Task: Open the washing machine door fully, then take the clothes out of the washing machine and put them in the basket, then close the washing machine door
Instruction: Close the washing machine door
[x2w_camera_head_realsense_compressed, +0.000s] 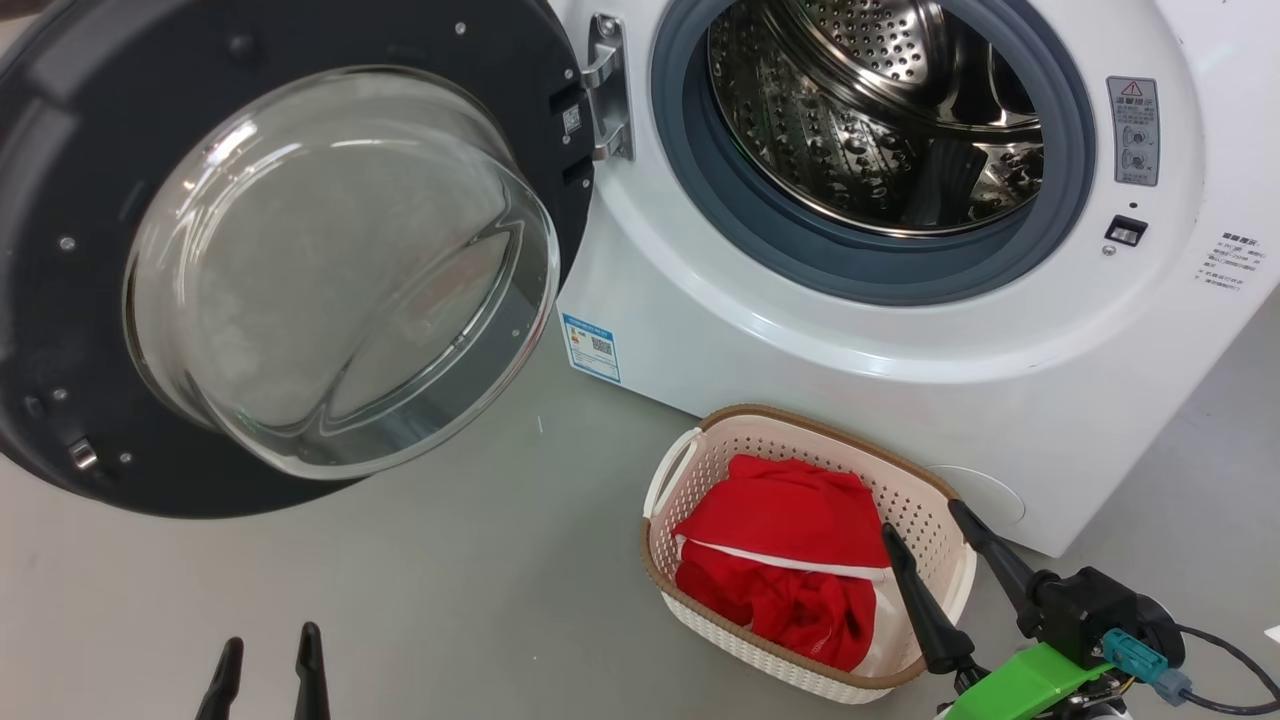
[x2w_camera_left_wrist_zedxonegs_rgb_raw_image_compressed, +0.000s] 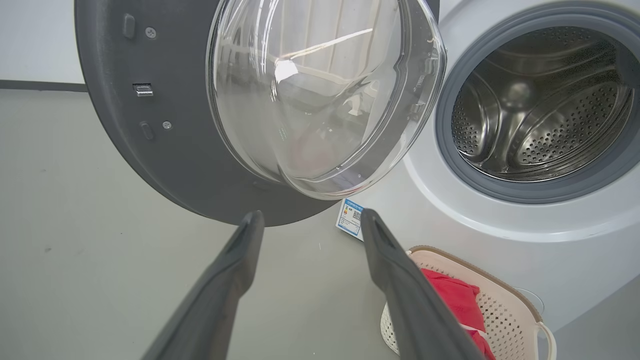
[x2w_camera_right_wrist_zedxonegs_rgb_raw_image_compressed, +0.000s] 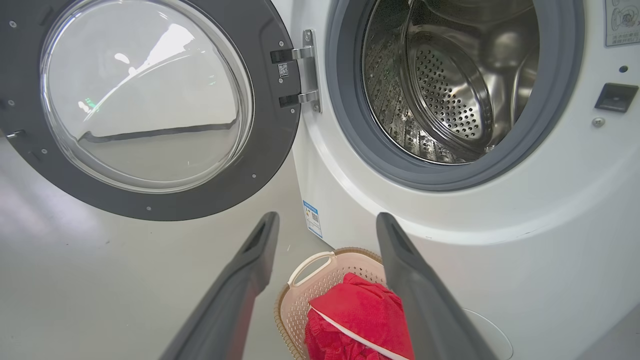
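Observation:
The washing machine door (x2w_camera_head_realsense_compressed: 90, 180) stands swung wide open to the left, its glass bowl facing me. The washing machine (x2w_camera_head_realsense_compressed: 800, 350) shows a bare steel drum (x2w_camera_head_realsense_compressed: 870, 110) with no fabric visible in it. Red clothes (x2w_camera_head_realsense_compressed: 785, 560) with white trim lie in the cream basket (x2w_camera_head_realsense_compressed: 760, 645) on the floor in front of the machine. My right gripper (x2w_camera_head_realsense_compressed: 920, 520) hangs open just over the basket's right rim, holding nothing. My left gripper (x2w_camera_head_realsense_compressed: 272, 640) is open and empty at the lower left, below the door. The right wrist view looks down on the clothes (x2w_camera_right_wrist_zedxonegs_rgb_raw_image_compressed: 360, 310) and the basket (x2w_camera_right_wrist_zedxonegs_rgb_raw_image_compressed: 290, 305).
Grey floor (x2w_camera_head_realsense_compressed: 450, 580) spreads left of the basket and under the open door. A blue label (x2w_camera_head_realsense_compressed: 591, 347) sits at the machine's lower left corner. The door hinge (x2w_camera_head_realsense_compressed: 606, 85) is at the left of the opening, the latch slot (x2w_camera_head_realsense_compressed: 1125, 231) at its right.

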